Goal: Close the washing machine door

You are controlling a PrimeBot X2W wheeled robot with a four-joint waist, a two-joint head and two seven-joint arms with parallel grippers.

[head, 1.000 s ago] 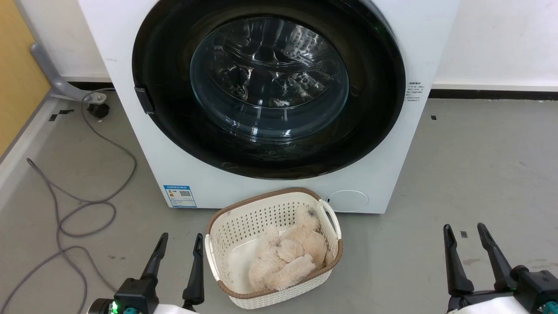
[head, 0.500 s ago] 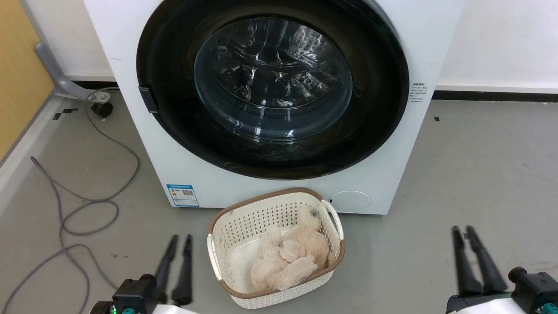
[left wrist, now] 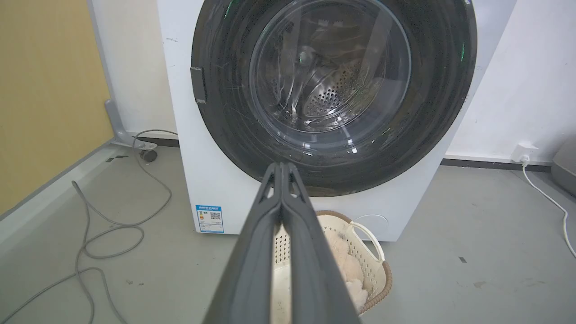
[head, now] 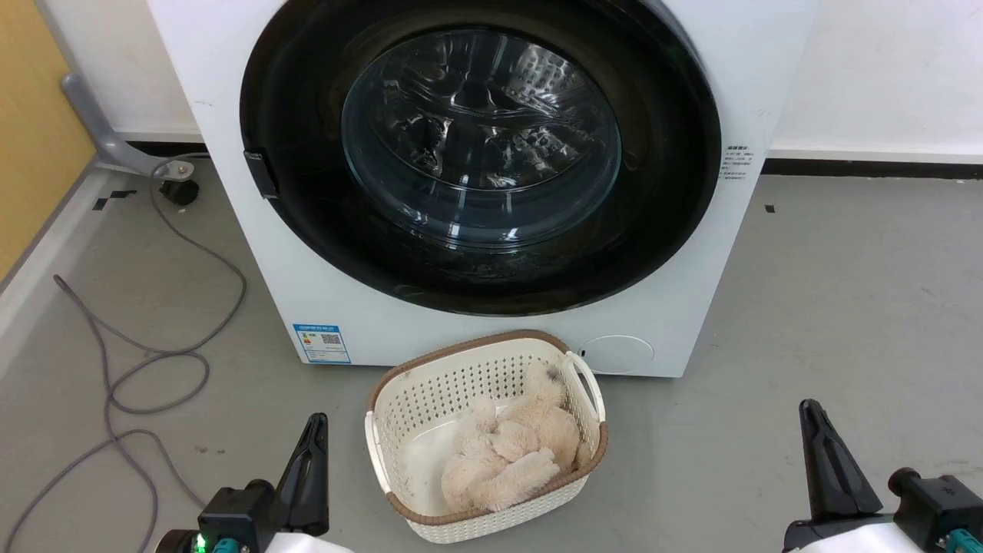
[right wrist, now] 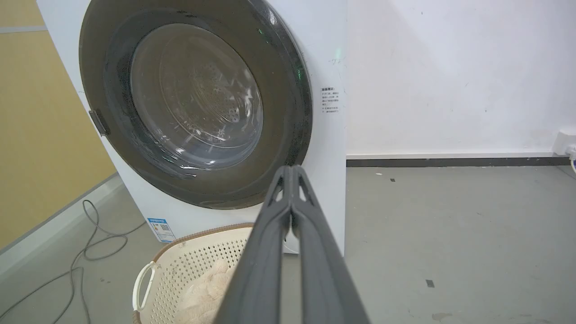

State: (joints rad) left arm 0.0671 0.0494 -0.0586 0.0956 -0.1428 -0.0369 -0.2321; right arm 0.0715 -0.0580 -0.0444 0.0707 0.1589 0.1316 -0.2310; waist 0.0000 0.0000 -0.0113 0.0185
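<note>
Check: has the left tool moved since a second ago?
Yes. The left tool has shut, its nearer finger drawing leftward, away from the basket.

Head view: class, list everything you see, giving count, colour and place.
washing machine: 1, white, against wall
washing machine door: 1, black rim, clear glass, shut on washer front
laundry basket: 1, cream, floor before washer
plush toy: 1, beige, in basket
cable: 1, grey, floor at left
label: 1, blue, washer's lower left
left gripper: 1, black, lower left, shut
right gripper: 1, black, lower right, shut
</note>
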